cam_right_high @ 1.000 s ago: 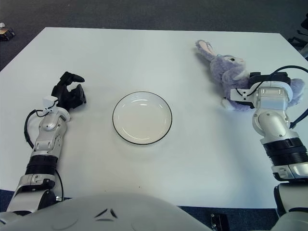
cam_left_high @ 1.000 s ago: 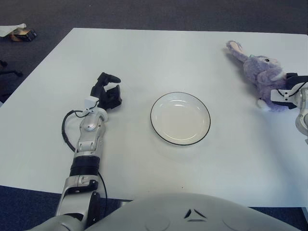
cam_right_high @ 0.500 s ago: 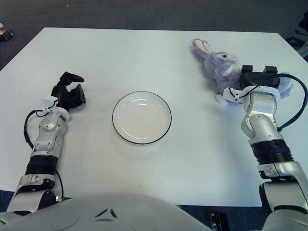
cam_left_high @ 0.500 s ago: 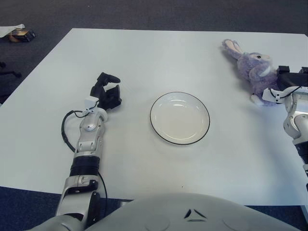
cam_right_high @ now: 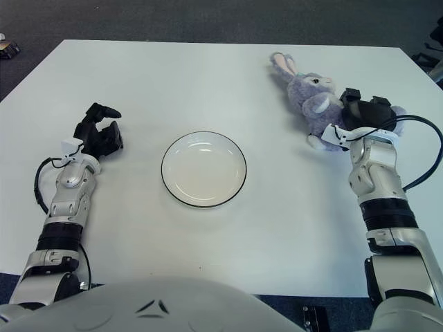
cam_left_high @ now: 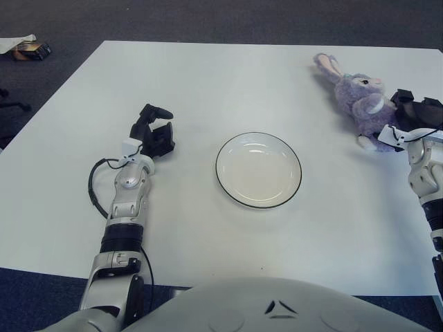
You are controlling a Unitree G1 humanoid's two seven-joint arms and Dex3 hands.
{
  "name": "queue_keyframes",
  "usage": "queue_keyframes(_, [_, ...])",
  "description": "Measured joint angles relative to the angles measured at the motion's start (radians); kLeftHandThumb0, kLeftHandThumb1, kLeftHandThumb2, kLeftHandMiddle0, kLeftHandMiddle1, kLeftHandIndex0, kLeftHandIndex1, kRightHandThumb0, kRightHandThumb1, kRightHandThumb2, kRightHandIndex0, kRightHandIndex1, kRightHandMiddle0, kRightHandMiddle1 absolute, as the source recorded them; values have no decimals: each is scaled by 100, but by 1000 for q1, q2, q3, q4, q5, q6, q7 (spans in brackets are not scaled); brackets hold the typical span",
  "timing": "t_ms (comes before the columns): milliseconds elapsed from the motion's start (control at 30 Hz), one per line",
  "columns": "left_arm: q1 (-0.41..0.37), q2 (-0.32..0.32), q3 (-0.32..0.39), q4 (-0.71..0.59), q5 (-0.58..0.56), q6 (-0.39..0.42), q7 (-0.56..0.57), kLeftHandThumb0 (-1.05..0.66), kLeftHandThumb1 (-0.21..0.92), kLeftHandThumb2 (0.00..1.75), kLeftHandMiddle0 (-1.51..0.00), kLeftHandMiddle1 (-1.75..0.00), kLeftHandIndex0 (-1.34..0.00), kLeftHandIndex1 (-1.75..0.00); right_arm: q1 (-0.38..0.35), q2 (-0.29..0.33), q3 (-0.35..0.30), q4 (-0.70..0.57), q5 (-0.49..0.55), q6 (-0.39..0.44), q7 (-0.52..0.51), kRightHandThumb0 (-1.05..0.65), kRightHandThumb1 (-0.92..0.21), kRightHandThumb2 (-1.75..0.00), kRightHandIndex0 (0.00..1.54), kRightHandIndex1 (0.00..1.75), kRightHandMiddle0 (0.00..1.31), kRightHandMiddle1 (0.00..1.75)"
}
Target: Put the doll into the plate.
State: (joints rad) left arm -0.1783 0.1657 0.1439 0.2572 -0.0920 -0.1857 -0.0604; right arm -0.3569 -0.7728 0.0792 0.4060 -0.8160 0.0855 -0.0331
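A purple plush bunny doll (cam_right_high: 309,98) is at the far right of the white table (cam_right_high: 208,69), head and ears pointing to the far left. My right hand (cam_right_high: 363,113) is closed on the doll's rear body, which it partly hides. An empty white plate with a dark rim (cam_right_high: 203,169) sits in the middle of the table, well left of the doll. My left hand (cam_right_high: 101,133) rests on the table left of the plate, fingers curled, holding nothing.
A black cable (cam_right_high: 428,156) loops beside my right forearm near the table's right edge. Small objects (cam_left_high: 29,48) lie on the dark floor beyond the far left corner. Bare tabletop lies between the doll and the plate.
My right hand has moved left and a little away from me with the doll, which has shifted towards the plate and turned. The left hand and the plate have not moved.
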Motion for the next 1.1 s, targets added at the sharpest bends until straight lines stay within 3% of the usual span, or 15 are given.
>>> queue_keyframes(233, [-1, 1, 1, 6, -1, -2, -1, -40, 61, 95, -105, -175, -39, -175, -54, -7, 12, 151, 55, -174, -136, 0, -1, -157, 92, 147, 66, 175])
queue_keyframes(433, [-2, 2, 2, 11, -2, -4, -1, -39, 62, 94, -104, -175, -38, -175, -102, 1, 40, 256, 78, -275, -227, 0, 0, -162, 91, 155, 64, 175])
queue_keyframes(800, [-12, 1, -1, 22, 0, -13, -2, -39, 62, 93, -104, -175, -38, -175, -113, 50, 97, 186, 70, -323, -329, 0, -6, -159, 81, 168, 58, 175])
queue_keyframes(1100, [-18, 1, -9, 26, 0, -17, -5, -39, 63, 91, -105, -175, -37, -175, -235, 72, 172, 343, 53, -435, -388, 0, -8, -158, 81, 169, 56, 175])
